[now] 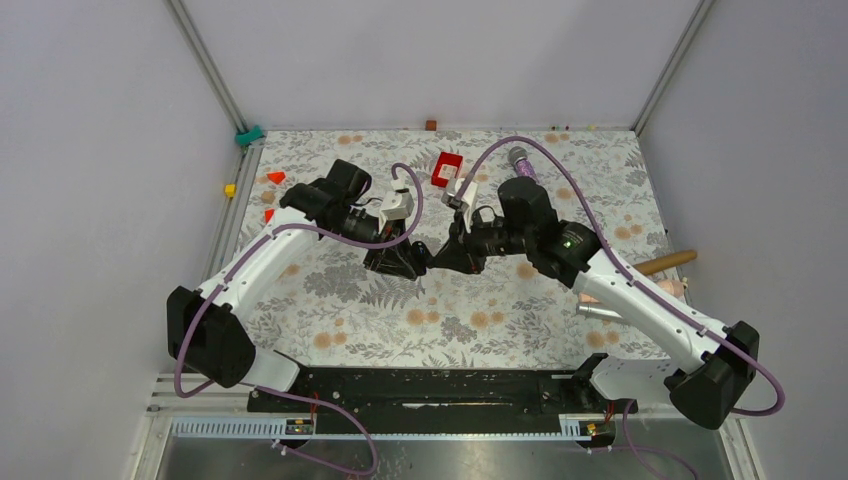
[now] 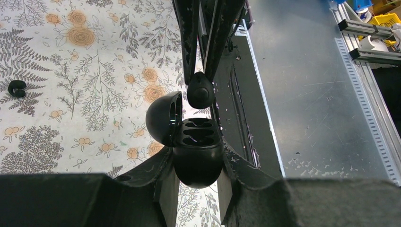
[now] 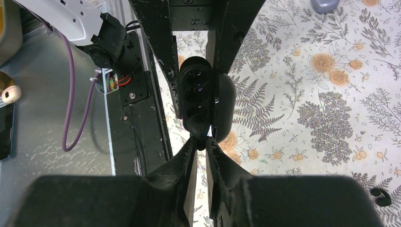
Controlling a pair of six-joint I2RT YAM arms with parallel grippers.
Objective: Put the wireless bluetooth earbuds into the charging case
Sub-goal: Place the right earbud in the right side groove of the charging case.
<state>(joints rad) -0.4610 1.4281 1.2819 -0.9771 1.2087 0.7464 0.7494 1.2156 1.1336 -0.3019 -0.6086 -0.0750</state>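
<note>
The charging case (image 2: pixel 196 165) here is a glossy black oval clamshell. Its lid (image 2: pixel 163 118) is swung open to the left and its sockets are empty. My left gripper (image 2: pixel 197 156) is shut on the case body, holding it above the table. My right gripper (image 2: pixel 201 85) faces it, shut on one small black earbud (image 2: pixel 201 93) right at the case's open top. In the right wrist view the earbud (image 3: pixel 202 143) sits pinched at my right gripper (image 3: pixel 201 142) tips, against the near end of the case (image 3: pixel 196 94). Overhead, the left gripper (image 1: pixel 405 262) and right gripper (image 1: pixel 447 255) meet mid-table.
A small black curled piece (image 2: pixel 16 88) lies on the floral cloth, also in the right wrist view (image 3: pixel 380 196). A red box (image 1: pixel 447 168) and purple microphone (image 1: pixel 520 160) lie at the back. A wooden handle (image 1: pixel 665 262) lies right. A lavender-grey object (image 3: pixel 324 4) rests on the cloth.
</note>
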